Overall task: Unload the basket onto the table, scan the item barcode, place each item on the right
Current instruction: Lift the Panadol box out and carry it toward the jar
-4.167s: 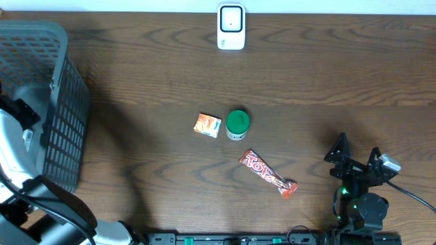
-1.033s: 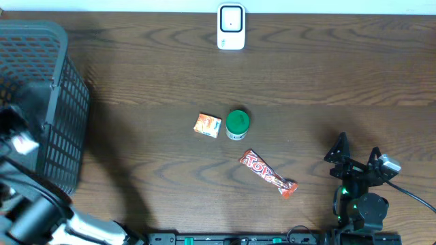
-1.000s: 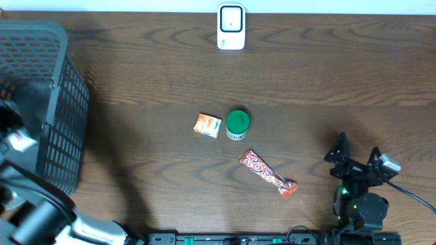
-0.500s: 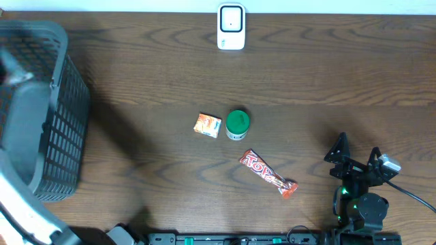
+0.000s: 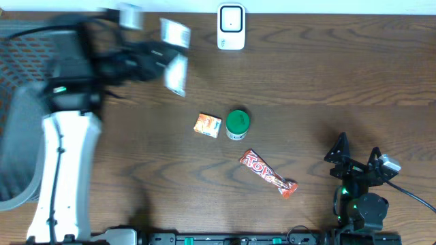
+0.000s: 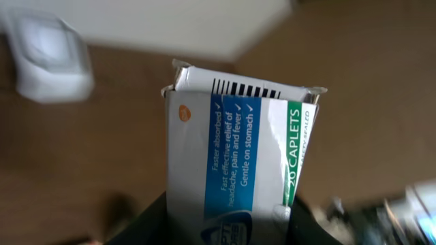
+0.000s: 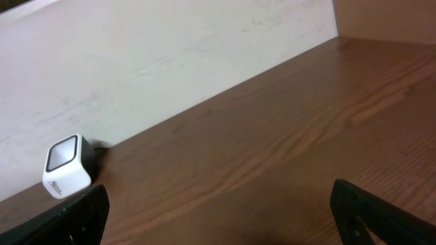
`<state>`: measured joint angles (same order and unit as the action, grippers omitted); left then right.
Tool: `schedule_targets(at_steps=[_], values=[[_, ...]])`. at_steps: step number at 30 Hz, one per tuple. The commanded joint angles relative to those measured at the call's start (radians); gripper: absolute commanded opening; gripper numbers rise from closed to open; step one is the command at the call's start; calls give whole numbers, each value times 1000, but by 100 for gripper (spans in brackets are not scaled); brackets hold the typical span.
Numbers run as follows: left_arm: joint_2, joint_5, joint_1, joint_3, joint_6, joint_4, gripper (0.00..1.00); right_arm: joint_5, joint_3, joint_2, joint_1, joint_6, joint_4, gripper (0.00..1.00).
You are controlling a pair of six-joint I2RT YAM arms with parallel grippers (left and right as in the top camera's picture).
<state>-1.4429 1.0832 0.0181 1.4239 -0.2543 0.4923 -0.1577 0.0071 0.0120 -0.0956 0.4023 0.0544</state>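
Over the left side of the surface, beside a dark mesh basket point(image 5: 20, 47), the left gripper point(image 5: 155, 56) hangs above the wood, its jaws clamped on the lower end of a caplet box point(image 6: 238, 156). The arm and the box on this side of the overhead view are blurred. Just right of the box, against the far edge, sits the white scanner point(image 5: 231, 27), with box and scanner near each other but apart.

To scan well, I judge the barcode end should be turned square to the scanner's window, brought close and held steady, with the grip kept low so the fingers never cover the bars.

The wrist view shows a white carton with a blue panel of small print, a green stripe reading "caplets", and black bars on its top end flap, whose corners look slightly crumpled.

Mid-surface lie an orange packet point(image 5: 208, 124), a green-lidded tub point(image 5: 237, 124) and a red candy bar point(image 5: 268, 173). At the near right, the right gripper point(image 5: 356, 151) rests with jaws spread wide, holding nothing.
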Motion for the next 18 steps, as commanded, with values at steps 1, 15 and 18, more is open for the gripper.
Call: schedule_targets(at_steps=[1, 15, 18], values=[[-40, -125, 145, 19, 180, 79, 39, -10, -2, -5, 8, 9, 2, 99], [-237, -789, 623, 18, 509, 356, 39, -10, -2, -5, 8, 9, 2, 99], [-293, -789, 710, 18, 517, 311, 39, -10, -2, -5, 8, 9, 2, 99]])
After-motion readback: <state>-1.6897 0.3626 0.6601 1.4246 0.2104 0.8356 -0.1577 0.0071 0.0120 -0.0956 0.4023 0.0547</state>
